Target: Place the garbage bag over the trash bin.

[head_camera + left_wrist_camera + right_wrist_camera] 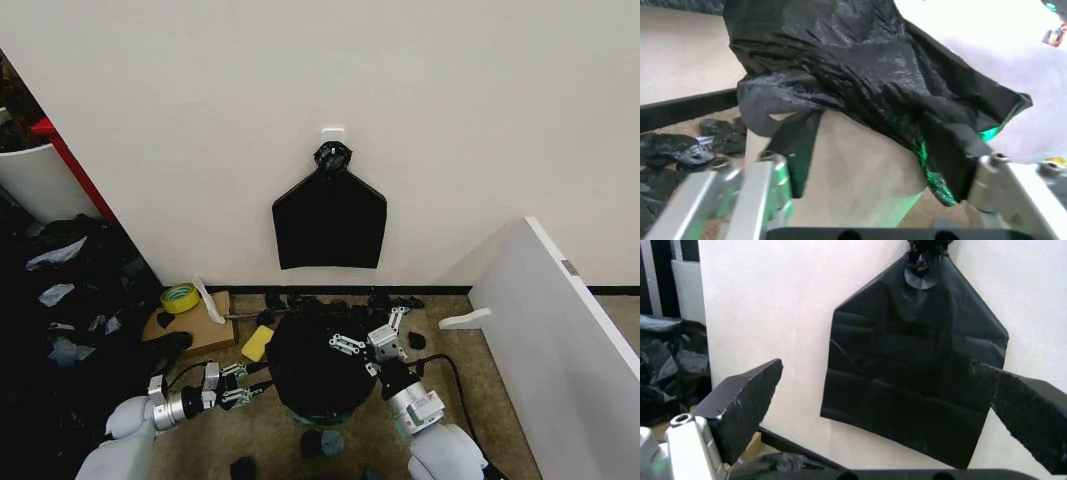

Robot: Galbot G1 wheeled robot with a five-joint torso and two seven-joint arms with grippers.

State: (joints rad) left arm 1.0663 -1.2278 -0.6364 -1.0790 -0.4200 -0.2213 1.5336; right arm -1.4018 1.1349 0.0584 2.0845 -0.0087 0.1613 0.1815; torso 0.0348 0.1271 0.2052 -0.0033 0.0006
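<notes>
The glossy black garbage bag lies draped over the top of the trash bin, covering it in the head view. In the left wrist view the bag hangs crinkled over the bin's white side, which turns green near the base. My left gripper is at the bin's left side, open, with its fingers spread level with the bin wall. My right gripper is over the bag's right upper edge, open, its black pads holding nothing.
A flat bundle of black bags hangs from a wall hook behind the bin. A yellow tape roll sits on cardboard, with a yellow block beside it. A white panel stands right; piled black bags left; scraps by the wall.
</notes>
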